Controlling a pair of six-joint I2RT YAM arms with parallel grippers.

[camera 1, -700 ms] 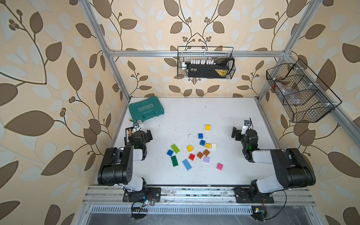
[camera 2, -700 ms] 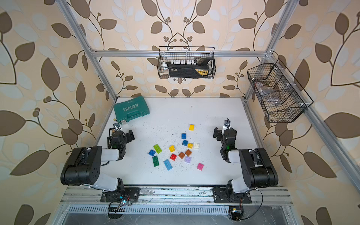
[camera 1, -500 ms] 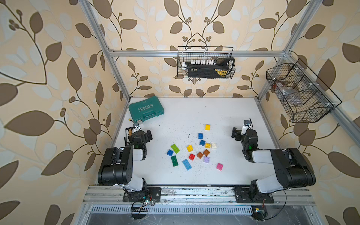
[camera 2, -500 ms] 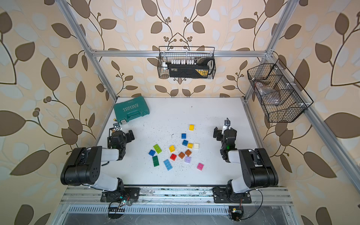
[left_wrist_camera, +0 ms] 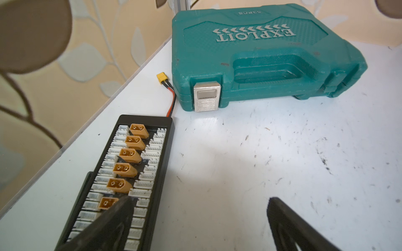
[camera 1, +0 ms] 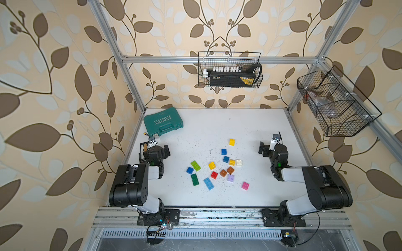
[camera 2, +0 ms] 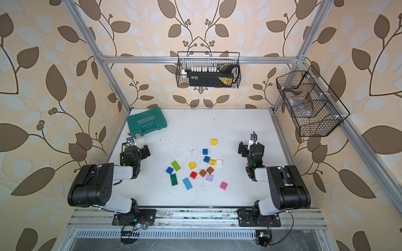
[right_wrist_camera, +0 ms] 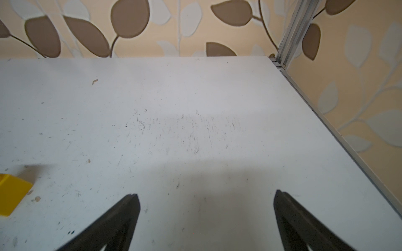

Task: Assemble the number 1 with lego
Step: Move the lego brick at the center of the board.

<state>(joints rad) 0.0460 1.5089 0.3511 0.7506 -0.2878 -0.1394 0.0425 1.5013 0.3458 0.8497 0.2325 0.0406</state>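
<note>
left gripper [left_wrist_camera: 200, 202] and right gripper [right_wrist_camera: 206, 194] are hanging empty, fingers spread wide, lego [camera 1: 212, 165] is lying scattered in the middle between them, so going straight down on an isolated piece like the pink brick [camera 1: 245, 185] is looking safest.

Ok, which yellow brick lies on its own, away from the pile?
The rearmost yellow brick, bare table round it; the second yellow brick sits beside the white brick, the third yellow brick mid-cluster.
</note>
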